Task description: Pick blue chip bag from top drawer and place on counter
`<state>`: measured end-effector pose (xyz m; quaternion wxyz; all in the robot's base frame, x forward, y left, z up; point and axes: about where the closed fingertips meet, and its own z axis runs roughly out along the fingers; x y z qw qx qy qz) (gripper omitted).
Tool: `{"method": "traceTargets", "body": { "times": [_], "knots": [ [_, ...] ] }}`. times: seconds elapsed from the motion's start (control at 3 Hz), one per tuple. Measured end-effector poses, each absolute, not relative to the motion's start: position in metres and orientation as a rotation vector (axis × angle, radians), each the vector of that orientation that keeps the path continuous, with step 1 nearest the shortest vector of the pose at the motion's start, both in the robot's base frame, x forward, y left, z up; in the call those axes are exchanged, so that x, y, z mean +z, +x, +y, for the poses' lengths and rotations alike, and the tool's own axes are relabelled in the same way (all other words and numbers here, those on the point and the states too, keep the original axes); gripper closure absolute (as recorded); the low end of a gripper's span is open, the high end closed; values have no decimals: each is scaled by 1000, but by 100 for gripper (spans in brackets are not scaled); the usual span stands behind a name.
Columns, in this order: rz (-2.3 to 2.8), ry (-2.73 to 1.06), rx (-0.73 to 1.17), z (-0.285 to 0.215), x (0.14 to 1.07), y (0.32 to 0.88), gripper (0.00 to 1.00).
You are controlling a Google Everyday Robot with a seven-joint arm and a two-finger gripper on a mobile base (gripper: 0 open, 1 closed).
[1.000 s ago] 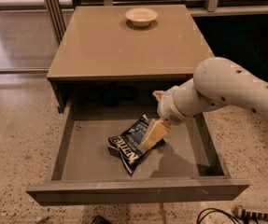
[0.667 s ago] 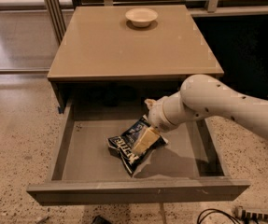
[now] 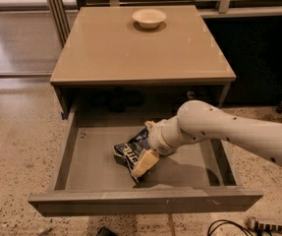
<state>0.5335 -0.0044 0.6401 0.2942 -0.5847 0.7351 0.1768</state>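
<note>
Closing on the bag (image 3: 126, 152) is the step in hand. It lies crumpled on the floor of the open drawer (image 3: 89, 162), just left of middle. The gripper (image 3: 145, 162) rests across its right edge; it is spread and not yet pinching the bag. A firm hold on the foil should come first, then a straight lift clear of the near panel before swinging far to the counter (image 3: 130, 53). Since a second ago the gripper has come left and nearer, and the bag has stayed put.
</note>
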Motion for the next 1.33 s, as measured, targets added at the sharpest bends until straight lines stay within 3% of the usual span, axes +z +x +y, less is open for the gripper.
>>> {"method": "traceTargets", "body": {
  "times": [1.0,1.33],
  "knots": [
    [2004,-1538,498,-1,596,543,0],
    [2005,-1538,500,-1,595,543,19]
  ]
}}
